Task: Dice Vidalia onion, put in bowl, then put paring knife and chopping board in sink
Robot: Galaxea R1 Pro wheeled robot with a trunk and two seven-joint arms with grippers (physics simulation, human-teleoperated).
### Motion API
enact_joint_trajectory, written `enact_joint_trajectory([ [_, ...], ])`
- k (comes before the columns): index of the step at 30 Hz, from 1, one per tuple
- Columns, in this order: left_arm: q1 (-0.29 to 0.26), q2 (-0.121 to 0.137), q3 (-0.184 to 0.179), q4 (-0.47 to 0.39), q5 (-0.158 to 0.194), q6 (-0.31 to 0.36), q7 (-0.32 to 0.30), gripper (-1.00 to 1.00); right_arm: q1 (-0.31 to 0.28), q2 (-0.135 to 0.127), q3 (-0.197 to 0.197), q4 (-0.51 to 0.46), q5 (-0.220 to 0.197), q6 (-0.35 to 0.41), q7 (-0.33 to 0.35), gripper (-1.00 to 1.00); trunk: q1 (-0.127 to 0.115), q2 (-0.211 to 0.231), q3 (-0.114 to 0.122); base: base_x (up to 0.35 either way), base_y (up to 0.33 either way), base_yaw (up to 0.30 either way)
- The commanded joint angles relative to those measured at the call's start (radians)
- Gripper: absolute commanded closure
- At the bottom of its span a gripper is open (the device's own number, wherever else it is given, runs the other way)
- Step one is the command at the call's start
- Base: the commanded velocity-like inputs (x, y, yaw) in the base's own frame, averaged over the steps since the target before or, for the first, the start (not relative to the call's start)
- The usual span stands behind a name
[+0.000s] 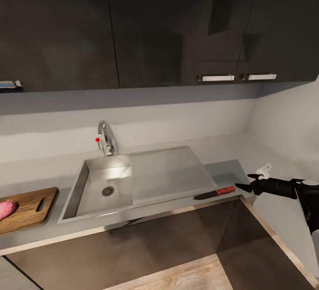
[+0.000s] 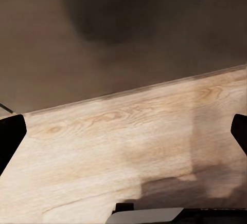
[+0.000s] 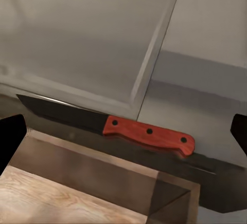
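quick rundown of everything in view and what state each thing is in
paring knife: lying flat at the countertop's front edge, ungrasped
right gripper: open, just right of the knife
chopping board: flat on the countertop, pink item on it
sink: basin empty
faucet: no water running
upper cabinets: doors closed

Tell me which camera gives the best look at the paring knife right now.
The right wrist view: the paring knife lies large and sharp there, red handle and dark blade both plain, at the countertop's front edge. The head view has it small, beside the sink's drainboard, ahead of the open right gripper. The left wrist view faces wood floor.
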Motion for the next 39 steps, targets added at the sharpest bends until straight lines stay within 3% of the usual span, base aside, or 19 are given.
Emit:
enact_joint_trajectory([
  [1, 0.000, 0.002, -0.008, -0.001, 0.007, -0.001, 0.009, -1.00, -0.001, -0.001, -0.002, -0.001, 0.004, 0.010, 0.011, -1.00, 0.001, -0.002, -0.002, 0.008, 0.000, 0.000],
  [10, 0.000, 0.002, -0.008, -0.001, 0.007, -0.001, 0.009, -1.00, -0.001, -0.009, -0.003, -0.005, 0.016, 0.001, 0.145, -1.00, 0.001, -0.002, -0.002, 0.002, 0.000, 0.000],
  [13, 0.001, 0.001, -0.008, 0.001, 0.007, 0.000, 0.009, -1.00, -0.001, -0.015, 0.008, -0.017, 0.114, -0.008, 0.207, -1.00, 0.001, -0.002, -0.002, 0.000, 0.000, 0.000],
  [17, 0.000, 0.000, -0.008, 0.008, 0.007, -0.001, 0.009, -1.00, -0.001, -0.020, 0.012, -0.043, 0.191, -0.009, 0.239, -1.00, 0.001, -0.002, -0.002, 0.000, 0.000, 0.000],
  [32, 0.000, 0.000, -0.008, 0.013, 0.007, 0.000, 0.008, -1.00, -0.001, -0.023, 0.020, -0.126, 0.216, -0.012, 0.269, -1.00, 0.001, -0.002, -0.002, 0.002, 0.000, 0.000],
  [35, 0.000, 0.000, -0.008, 0.014, 0.007, 0.000, 0.009, -1.00, -0.001, -0.022, 0.062, -0.159, 0.217, -0.011, 0.277, -1.00, 0.001, -0.002, -0.002, 0.056, 0.000, 0.000],
  [39, 0.000, 0.000, -0.008, 0.014, 0.007, 0.000, 0.008, -1.00, -0.001, -0.019, 0.165, -0.171, 0.216, -0.010, 0.281, -1.00, 0.001, -0.002, -0.002, 0.074, 0.000, 0.000],
])
